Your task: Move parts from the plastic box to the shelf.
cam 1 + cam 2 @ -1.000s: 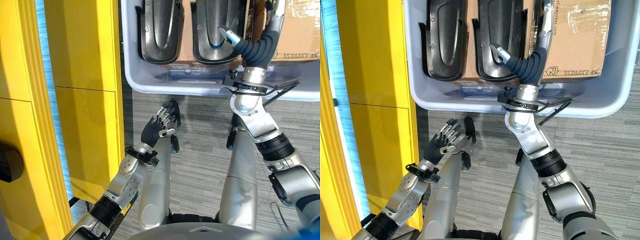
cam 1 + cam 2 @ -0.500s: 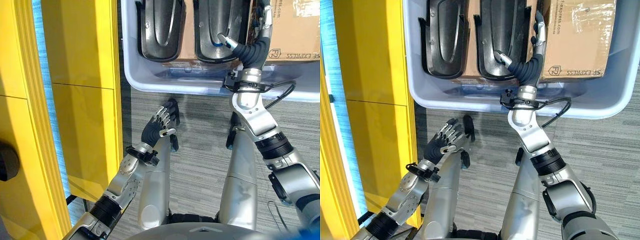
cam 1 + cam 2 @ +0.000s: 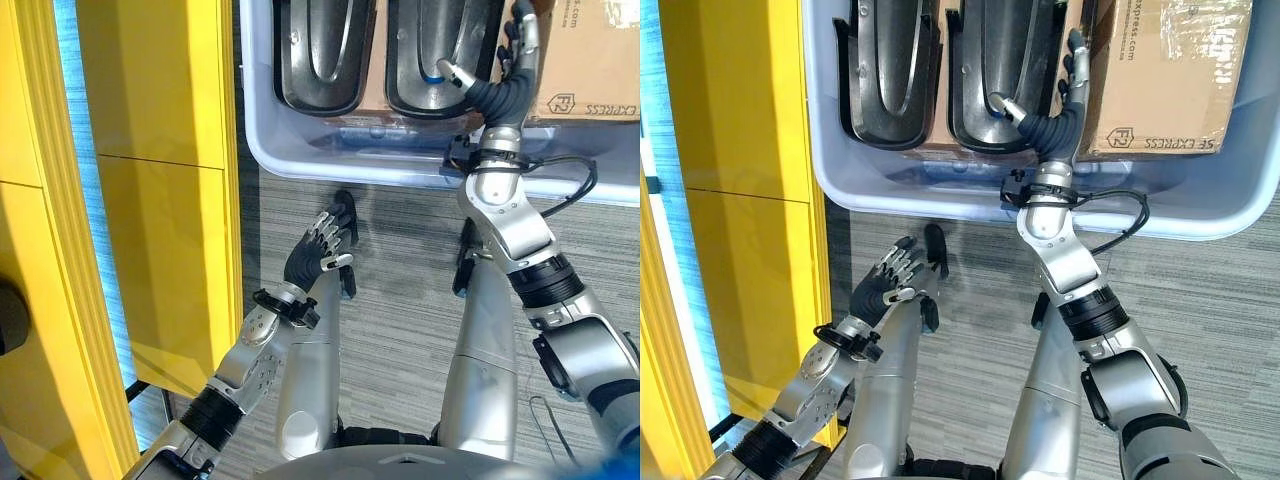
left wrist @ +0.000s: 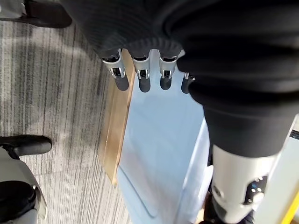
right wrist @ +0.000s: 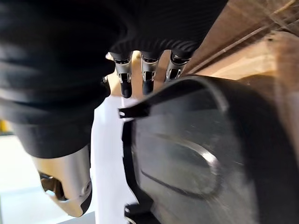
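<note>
My left hand (image 3: 318, 250) hangs low over the grey carpet (image 3: 400, 290), near my side and short of the box, with its fingers (image 4: 142, 80) loosely straight and nothing in them. Just to its left stands the yellow shelf (image 3: 165, 200), its panels running up the left side of the head views.

Beyond the left hand, the pale plastic box (image 3: 940, 195) sits on the carpet with its near rim facing me. My right arm reaches over that rim, and my right hand (image 3: 1065, 85) is inside the box, between the right black part (image 3: 1002, 70) and the cardboard carton (image 3: 1165, 75). The thumb (image 3: 452, 73) hovers above the inner face of that part near its lower end, while the fingers (image 3: 1074, 62) point up along its outer right edge, against the carton. In the right wrist view the fingers (image 5: 145, 77) sit just behind the part's raised rim, only slightly bent; thumb and fingers straddle the edge, but they have not clamped it.

The left black part (image 3: 885, 70) lies beside the right one, farther to my left, untouched. Both parts rest in the box on brown cardboard (image 3: 940, 145), long curved shells with their rounded ends toward me.
</note>
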{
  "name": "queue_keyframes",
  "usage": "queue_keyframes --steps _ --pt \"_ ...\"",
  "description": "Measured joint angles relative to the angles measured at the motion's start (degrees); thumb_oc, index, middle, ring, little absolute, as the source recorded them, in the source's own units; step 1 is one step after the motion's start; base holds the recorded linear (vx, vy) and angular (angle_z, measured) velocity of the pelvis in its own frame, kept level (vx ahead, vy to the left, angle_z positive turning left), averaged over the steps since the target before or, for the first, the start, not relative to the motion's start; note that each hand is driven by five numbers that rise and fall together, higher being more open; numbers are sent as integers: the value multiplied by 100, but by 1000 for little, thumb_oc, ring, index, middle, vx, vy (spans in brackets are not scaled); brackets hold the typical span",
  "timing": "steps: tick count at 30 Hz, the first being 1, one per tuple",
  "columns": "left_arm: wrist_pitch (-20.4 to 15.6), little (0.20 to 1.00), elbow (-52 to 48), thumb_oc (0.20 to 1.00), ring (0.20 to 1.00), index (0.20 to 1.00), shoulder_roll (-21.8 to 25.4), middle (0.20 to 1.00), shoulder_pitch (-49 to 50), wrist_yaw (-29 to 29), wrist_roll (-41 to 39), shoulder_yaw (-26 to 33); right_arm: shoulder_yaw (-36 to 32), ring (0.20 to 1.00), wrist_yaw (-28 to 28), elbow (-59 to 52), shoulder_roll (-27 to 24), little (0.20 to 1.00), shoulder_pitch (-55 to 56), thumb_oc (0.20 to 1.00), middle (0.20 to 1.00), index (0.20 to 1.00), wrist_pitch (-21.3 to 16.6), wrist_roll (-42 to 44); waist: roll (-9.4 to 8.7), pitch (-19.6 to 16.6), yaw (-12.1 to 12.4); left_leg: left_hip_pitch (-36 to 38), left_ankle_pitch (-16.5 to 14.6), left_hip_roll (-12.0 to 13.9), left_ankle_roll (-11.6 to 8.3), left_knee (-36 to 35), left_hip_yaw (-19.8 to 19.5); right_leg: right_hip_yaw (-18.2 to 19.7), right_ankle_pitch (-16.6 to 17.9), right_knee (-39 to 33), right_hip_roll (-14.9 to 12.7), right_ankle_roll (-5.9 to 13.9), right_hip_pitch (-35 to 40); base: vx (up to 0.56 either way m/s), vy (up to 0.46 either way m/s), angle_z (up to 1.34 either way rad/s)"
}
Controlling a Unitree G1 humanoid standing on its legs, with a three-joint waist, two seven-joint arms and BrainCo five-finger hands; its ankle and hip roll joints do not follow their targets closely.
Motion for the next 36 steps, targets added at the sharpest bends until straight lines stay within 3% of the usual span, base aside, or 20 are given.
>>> queue_keyframes --steps 8,10,14,15,16,26,27,36 --pt "0 1000 -3 1000 1000 1000 -6 1000 -86 27 154 13 12 1000 72 48 -11 1000 1 1000 1000 1000 156 115 -1 1 24 -60 -6 -8 -37 86 14 17 -17 73 -20 1 -64 11 16 0" --pt "8 1000 -1 1000 1000 1000 -3 1000 -126 31 148 14 -100 482 64 213 -12 482 -52 482 482 482 233 456 -1 0 28 -61 -30 -6 -11 139 -1 17 -65 149 -20 -40 -64 23 -22 4" --pt "18 1000 0 1000 1000 1000 -5 1000 -126 28 146 9 -220 398 76 509 -24 398 -159 398 398 398 291 844 -1 0 26 -61 -34 22 -13 149 -30 7 -67 173 13 -51 -64 11 -38 -1" --pt "23 1000 0 1000 1000 1000 -5 1000 -126 28 146 8 -215 225 147 630 -35 225 -251 225 225 225 345 865 -1 0 25 -63 -34 28 -13 152 -35 1 -64 174 18 -55 -64 16 -41 0" --pt "24 1000 -1 1000 1000 1000 -4 1000 -126 27 146 9 -214 200 270 685 -41 200 -385 200 200 200 408 903 -1 0 27 -70 -33 29 -14 157 -41 -6 -66 174 18 -57 -62 17 -39 2" --pt "279 1000 -46 1000 1000 1000 2 1000 -204 156 148 17 -218 200 512 950 -99 200 -501 200 200 200 442 1331 0 -1 30 -164 -57 55 -57 312 -183 -142 -96 227 11 -105 -15 10 -22 3" --pt "284 1000 -47 1000 1000 1000 5 1000 -205 158 149 18 -223 1000 518 978 -107 1000 -484 1000 1000 1000 425 1365 0 -1 31 -164 -64 53 -59 334 -186 -146 -96 225 7 -105 0 0 0 0" --pt "294 1000 -77 1000 1000 1000 45 1000 -219 168 146 17 -347 1000 594 1020 -43 1000 -190 1000 1000 1000 62 1867 0 -1 40 -42 -88 38 -40 349 -195 -166 -83 142 -10 -93 182 -3 33 0"
